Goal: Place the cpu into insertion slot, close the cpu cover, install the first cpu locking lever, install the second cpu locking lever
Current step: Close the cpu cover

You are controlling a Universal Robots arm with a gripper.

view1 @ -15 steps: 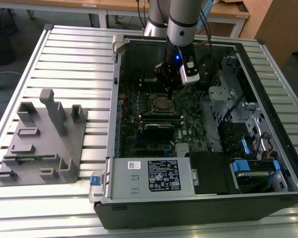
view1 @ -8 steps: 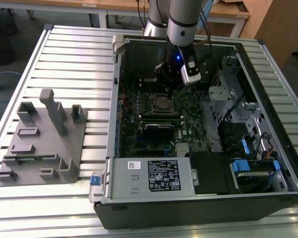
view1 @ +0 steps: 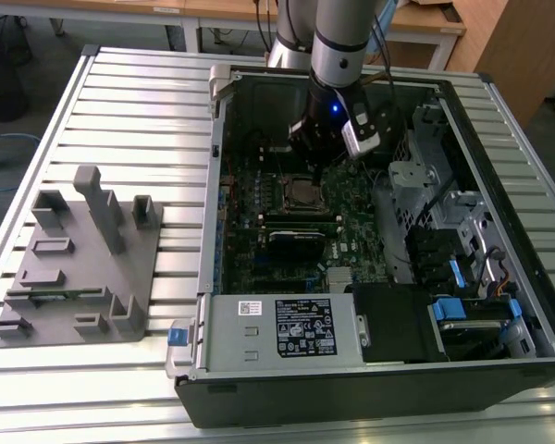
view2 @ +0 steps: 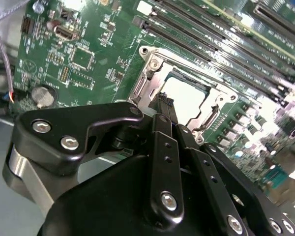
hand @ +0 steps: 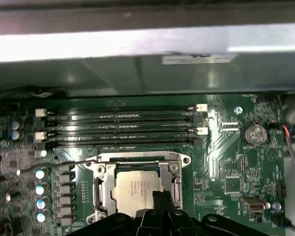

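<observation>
The cpu lies flat in the insertion slot, its pale metal top facing up, on the green motherboard inside the open computer case. The cpu cover is down around it, so the chip shows through the frame's square cut-out. A thin wire lever runs from one corner of the cover out across the board; whether it is latched cannot be told. The gripper hangs right above the socket with its two black fingers drawn together and nothing between them. In both wrist views the tips sit over the edge of the chip beside one side of the cover, and contact with it cannot be told. Just beyond the socket run the long black memory slots, with a row of round capacitors on one side and a coin battery on the other. In the exterior view the silver arm reaches down into the case from the far side, and the grey power supply box fills the near edge. The case rests on a slatted metal table, and a grey fixture tray lies well apart, toward the exterior view's left.
</observation>
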